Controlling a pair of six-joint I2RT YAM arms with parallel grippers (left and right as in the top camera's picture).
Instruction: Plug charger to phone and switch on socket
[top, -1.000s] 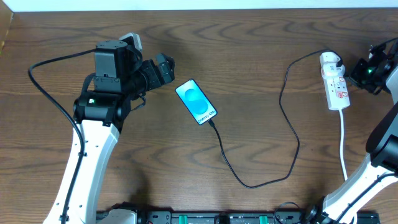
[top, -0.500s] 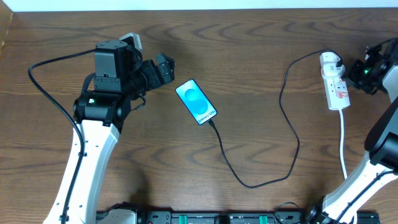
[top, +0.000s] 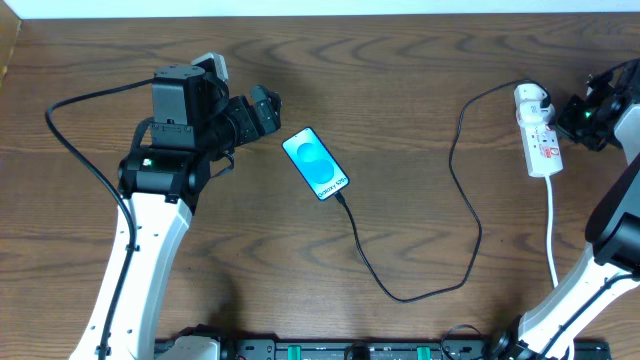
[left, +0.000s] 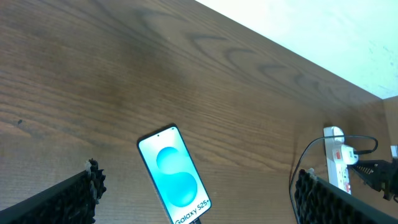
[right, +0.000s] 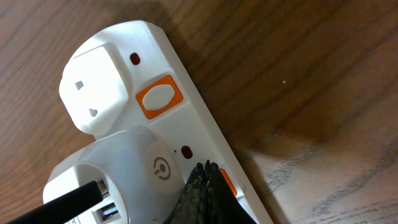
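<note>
The phone (top: 316, 164) lies mid-table with its blue screen lit; it also shows in the left wrist view (left: 173, 176). The black charger cable (top: 460, 160) runs from the phone's lower end in a loop to the white plug head (top: 533, 99), which sits in the white socket strip (top: 541, 140). My left gripper (top: 262, 110) is open, just left of the phone, holding nothing. My right gripper (top: 578, 112) is shut, its fingertips (right: 210, 180) touching the strip beside an orange switch (right: 226, 182). A second orange switch (right: 159, 96) and the plug head (right: 127, 168) show close up.
The strip's white cord (top: 552, 230) runs down toward the front right. The left arm's black cable (top: 70, 140) loops at the far left. The table's back edge (top: 320, 12) meets a white wall.
The right gripper has shifted very slightly left toward the strip. The left arm, phone and cable have not moved.
</note>
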